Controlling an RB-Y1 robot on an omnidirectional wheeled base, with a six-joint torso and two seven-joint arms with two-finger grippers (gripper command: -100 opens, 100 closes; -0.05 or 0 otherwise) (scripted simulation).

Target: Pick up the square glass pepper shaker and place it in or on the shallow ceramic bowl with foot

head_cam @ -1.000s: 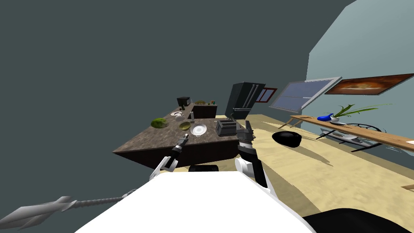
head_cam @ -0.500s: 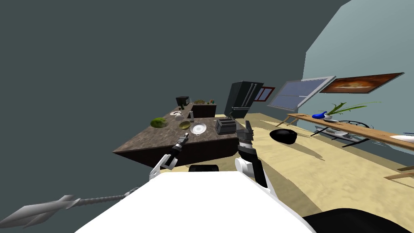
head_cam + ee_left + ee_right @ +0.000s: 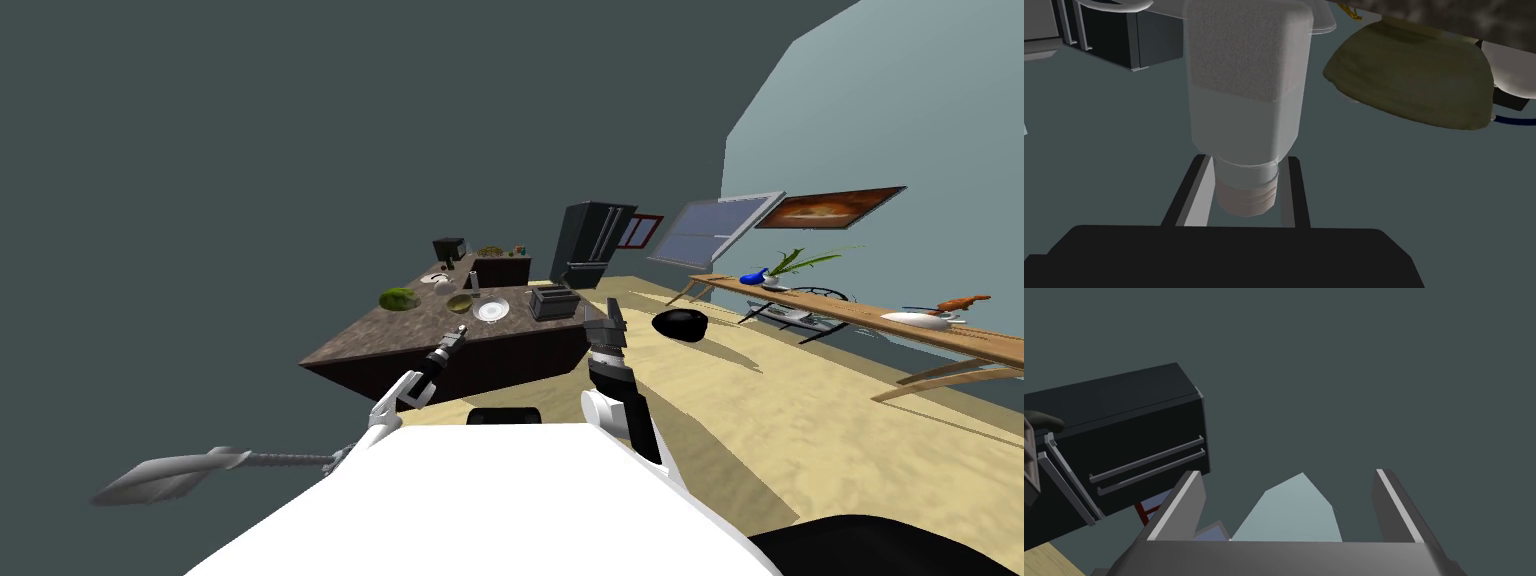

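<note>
My left gripper (image 3: 1246, 165) is shut on the neck and pinkish cap of a square clear shaker (image 3: 1246, 85) half filled with pale grains; the shaker's body points away from the hand. Just beyond it are an olive bowl (image 3: 1419, 80) and the rim of a white bowl (image 3: 1321, 22). In the head view the left gripper (image 3: 459, 332) hovers over the near part of the dark stone counter (image 3: 380, 335), short of the white shallow bowl (image 3: 491, 311) and the olive bowl (image 3: 459, 303). My right gripper (image 3: 1286, 508) is open and empty, raised beside the counter's right end (image 3: 608, 318).
On the counter stand a toaster (image 3: 552, 299), a green lump (image 3: 397, 298) and a slim shaker (image 3: 476, 285). A dark fridge (image 3: 592, 245) stands behind. A black cushion (image 3: 680, 323) lies on the floor, and a long wooden table (image 3: 880, 320) runs along the right wall.
The whole head view has swung: the counter drifted slightly right and shrank, the right wall's table and pictures slid left. That is my own move. The right arm keeps its pose; the left has shifted slightly.
</note>
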